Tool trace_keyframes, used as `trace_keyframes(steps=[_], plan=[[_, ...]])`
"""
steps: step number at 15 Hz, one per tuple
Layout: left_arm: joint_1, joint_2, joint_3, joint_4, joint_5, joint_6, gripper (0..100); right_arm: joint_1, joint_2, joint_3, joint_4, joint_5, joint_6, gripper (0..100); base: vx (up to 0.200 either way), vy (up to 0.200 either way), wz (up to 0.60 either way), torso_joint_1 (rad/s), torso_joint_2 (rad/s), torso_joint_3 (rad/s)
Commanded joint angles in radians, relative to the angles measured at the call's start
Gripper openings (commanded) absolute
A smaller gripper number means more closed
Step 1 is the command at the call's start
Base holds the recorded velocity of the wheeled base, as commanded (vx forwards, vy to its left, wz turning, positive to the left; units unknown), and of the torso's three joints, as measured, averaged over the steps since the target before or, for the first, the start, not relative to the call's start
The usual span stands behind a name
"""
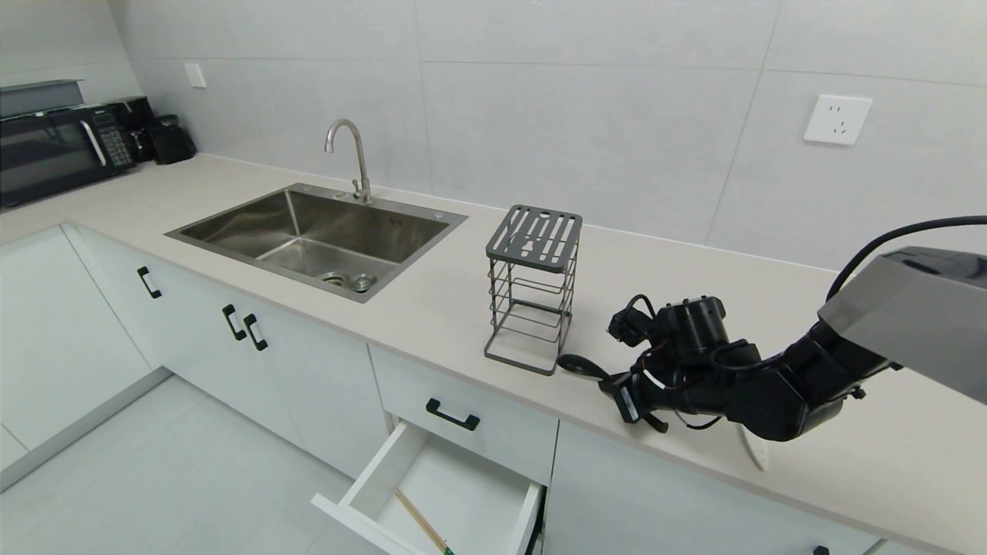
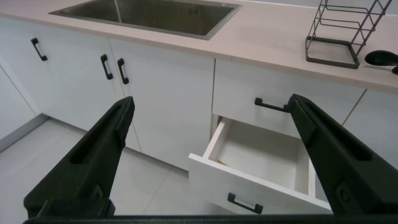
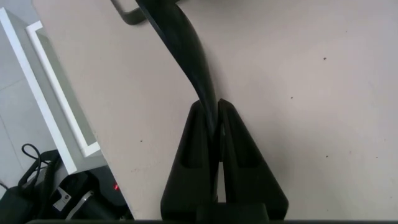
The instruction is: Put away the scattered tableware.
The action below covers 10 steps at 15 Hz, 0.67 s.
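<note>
Right gripper [image 1: 609,379] is low on the counter [image 1: 432,308], fingers [image 3: 239,143] clamped tight on the handle of a black spoon [image 3: 180,37]. The handle runs straight out ahead of the fingertips, and the spoon's bowl [image 1: 574,364] lies flat on the counter just past them. A wire rack [image 1: 532,289] stands upright right beyond the spoon's bowl, close to it; can't tell if they touch. The counter's front edge is just to the side of the clamped fingers, and an open drawer [image 1: 432,493] sits below that edge. A wooden stick [image 1: 420,520] lies on the drawer floor. A white utensil [image 1: 756,451] pokes out from under the right arm, behind the fingers, near the counter edge; most of it is hidden. Left gripper [image 2: 211,102] hangs in front of the cabinets, fingers [image 2: 93,155] spread wide with nothing between them. The same open drawer [image 2: 249,174] sits ahead of and between its fingertips. The sink [image 2: 149,15] is farther out past one finger, and the rack [image 2: 339,37] and spoon bowl [image 2: 380,57] are past the other.
</note>
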Motion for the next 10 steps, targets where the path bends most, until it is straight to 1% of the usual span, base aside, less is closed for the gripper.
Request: trace_keyframes(steps=[1,3,8,9,10], plan=[[0.000,0.001,0.000,-0.001,0.000,0.000,100,0.001,-0.005,0.014,0.005,0.001,-0.002,0,0.000,0.000,0.00,0.000,0.00,0.000],[0.000,0.001,0.000,-0.001,0.000,0.000,100,-0.005,-0.040,0.046,0.005,0.001,-0.025,0,0.000,0.000,0.00,0.000,0.00,0.000],[0.000,0.001,0.000,-0.001,0.000,0.000,100,-0.007,-0.126,0.106,0.005,0.001,-0.028,0,0.000,0.000,0.00,0.000,0.00,0.000],[0.000,0.001,0.000,-0.001,0.000,0.000,100,-0.007,-0.169,0.147,0.004,0.000,-0.028,0,0.000,0.000,0.00,0.000,0.00,0.000],[0.000,0.001,0.000,-0.001,0.000,0.000,100,-0.008,-0.183,0.158,0.002,0.000,-0.028,0,0.000,0.000,0.00,0.000,0.00,0.000]])
